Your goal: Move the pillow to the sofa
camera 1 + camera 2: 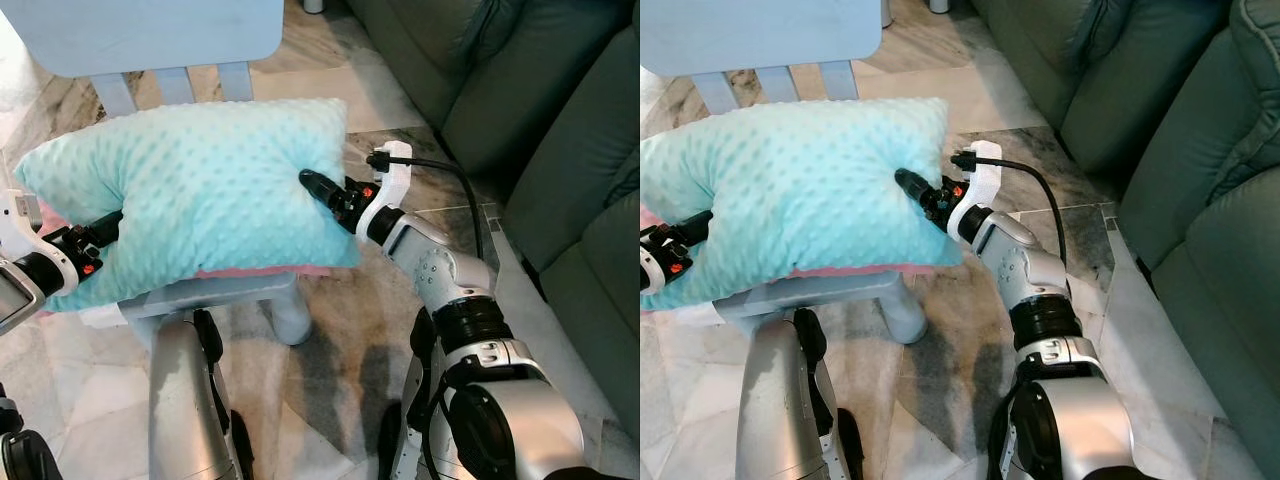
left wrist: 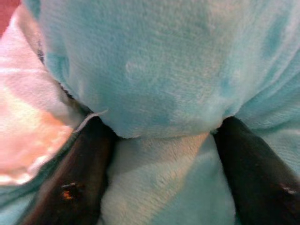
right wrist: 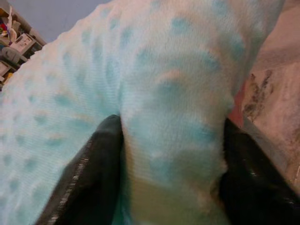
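1. The pillow [image 1: 200, 195], a turquoise dotted cushion with a pink underside, lies on the seat of a pale blue chair [image 1: 215, 292]. The sofa [image 1: 560, 150] stands well apart, on the robot's right across a strip of marble floor [image 1: 340, 340].
2. The right gripper [image 1: 318, 188] has its two black fingers gripping a stuffed part at the pillow's right edge; the right wrist view shows plush bulging between them. The left gripper [image 1: 100, 232] does the same at the left edge, with its fingers [image 2: 84, 173] squeezing a stuffed ridge.
3. Both holds appear to catch a thick part of the pillow, filling and all. If the pillow is lifted fast, it could still slide out of one grip and the pillow would hang from the other side or drop to the floor.
4. If the two arms move unevenly toward the sofa, the cushion may stretch or twist, which would likely loosen the weaker grip.
5. The pillow's underside touches the seat. Dragging rather than lifting could snag it on the chair's edge or tug the chair along.
6. The black cable [image 1: 440, 170] looping over the right wrist lies near the path to the sofa, so a wide swing might catch it on the sofa's arm.
7. Releasing too early, short of the cushions, would drop the pillow into the gap beside the sofa.
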You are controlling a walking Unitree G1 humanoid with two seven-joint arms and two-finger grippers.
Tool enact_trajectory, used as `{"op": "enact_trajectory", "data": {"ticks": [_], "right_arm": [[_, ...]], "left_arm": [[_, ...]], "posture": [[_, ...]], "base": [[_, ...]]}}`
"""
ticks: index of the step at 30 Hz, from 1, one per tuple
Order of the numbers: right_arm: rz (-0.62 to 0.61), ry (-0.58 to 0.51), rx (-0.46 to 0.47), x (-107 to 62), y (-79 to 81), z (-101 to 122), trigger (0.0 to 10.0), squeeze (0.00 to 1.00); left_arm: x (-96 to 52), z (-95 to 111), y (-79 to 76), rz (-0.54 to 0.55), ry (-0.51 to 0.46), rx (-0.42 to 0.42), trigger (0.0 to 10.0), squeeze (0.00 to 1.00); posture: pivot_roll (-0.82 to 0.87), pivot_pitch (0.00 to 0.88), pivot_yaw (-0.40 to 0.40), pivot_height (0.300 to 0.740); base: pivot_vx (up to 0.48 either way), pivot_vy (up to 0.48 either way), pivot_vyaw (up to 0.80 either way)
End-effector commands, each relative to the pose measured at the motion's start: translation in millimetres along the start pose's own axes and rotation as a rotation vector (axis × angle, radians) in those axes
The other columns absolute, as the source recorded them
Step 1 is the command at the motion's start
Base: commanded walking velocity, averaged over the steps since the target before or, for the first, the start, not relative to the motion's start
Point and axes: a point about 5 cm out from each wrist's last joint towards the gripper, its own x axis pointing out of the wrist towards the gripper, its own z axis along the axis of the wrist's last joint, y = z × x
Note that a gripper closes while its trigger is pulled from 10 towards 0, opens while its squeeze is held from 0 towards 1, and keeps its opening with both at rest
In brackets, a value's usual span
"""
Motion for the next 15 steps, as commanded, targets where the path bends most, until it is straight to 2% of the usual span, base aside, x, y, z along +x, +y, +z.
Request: {"op": "enact_trajectory", "data": {"ticks": [1, 15], "right_arm": [[0.002, 0.022, 0.002, 0.0, 3.8, -5.8, 0.0, 0.00], [0.009, 0.009, -0.008, 4.5, 9.7, -2.0, 0.0, 0.00]], "left_arm": [[0.9, -10.4, 4.1, 0.020, 0.037, -0.014, 0.0, 0.00], [-0.5, -9.2, 4.9, 0.028, 0.011, -0.002, 0.0, 0.00]], "posture": [[0.07, 0.257, -0.015, 0.378], [0.07, 0.250, -0.013, 0.378]], "base": [[0.000, 0.000, 0.00], [0.000, 0.000, 0.00]]}}
